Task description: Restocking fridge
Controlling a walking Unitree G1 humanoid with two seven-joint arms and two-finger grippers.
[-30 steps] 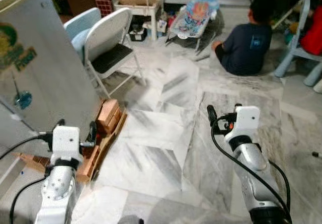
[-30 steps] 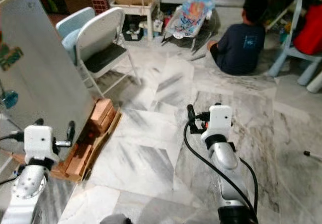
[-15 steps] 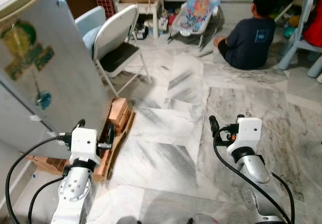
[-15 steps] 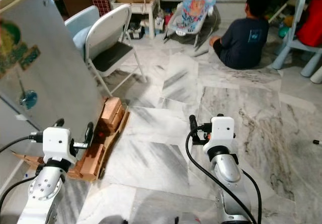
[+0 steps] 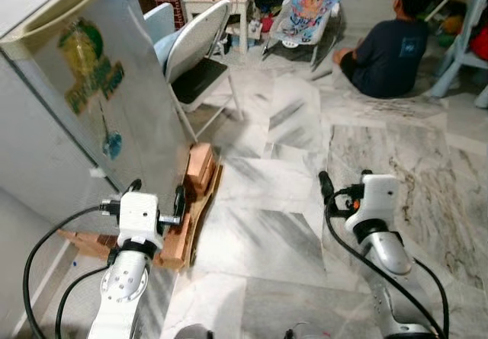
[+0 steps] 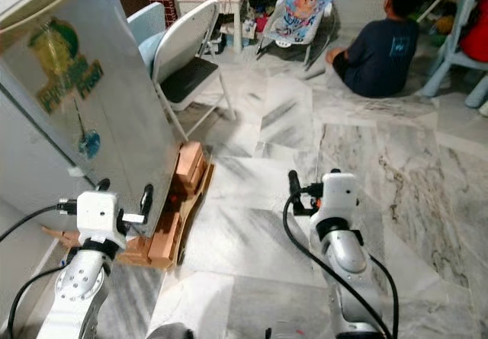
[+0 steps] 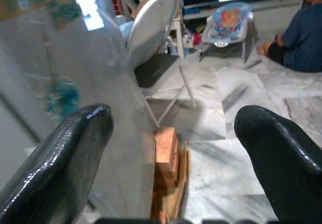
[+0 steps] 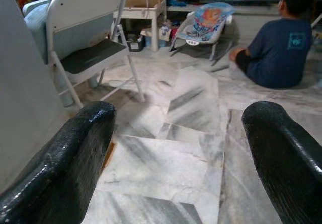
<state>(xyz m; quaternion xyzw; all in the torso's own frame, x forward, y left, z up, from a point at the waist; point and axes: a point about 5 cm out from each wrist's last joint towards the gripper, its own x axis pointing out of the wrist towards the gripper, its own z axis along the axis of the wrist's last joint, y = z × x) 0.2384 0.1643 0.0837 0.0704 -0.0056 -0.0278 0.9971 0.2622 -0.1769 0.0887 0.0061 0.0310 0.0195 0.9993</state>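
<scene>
The grey fridge (image 5: pixel 84 126) stands at my left, its door shut, with a green sticker and a small blue magnet on the side facing me. It rests on wooden blocks (image 5: pixel 200 173). My left gripper (image 5: pixel 158 194) is held low, close to the fridge's lower corner and above the blocks, open and holding nothing. In the left wrist view the fingers (image 7: pixel 65 153) frame the fridge side and the blocks. My right gripper (image 5: pixel 345 180) hangs over the marble floor, open and empty, and looks out at the chair and the floor (image 8: pixel 176 133).
A white folding chair (image 5: pixel 200 53) stands just past the fridge, with a pale blue seat behind it. A person (image 5: pixel 393 46) sits on the floor at the far right, near a baby bouncer (image 5: pixel 309 7) and a blue chair (image 5: pixel 457 57). Marble floor lies between.
The camera has moved closer to the fridge, so more of its side and top now shows. Both grippers stay open and have moved and turned a little.
</scene>
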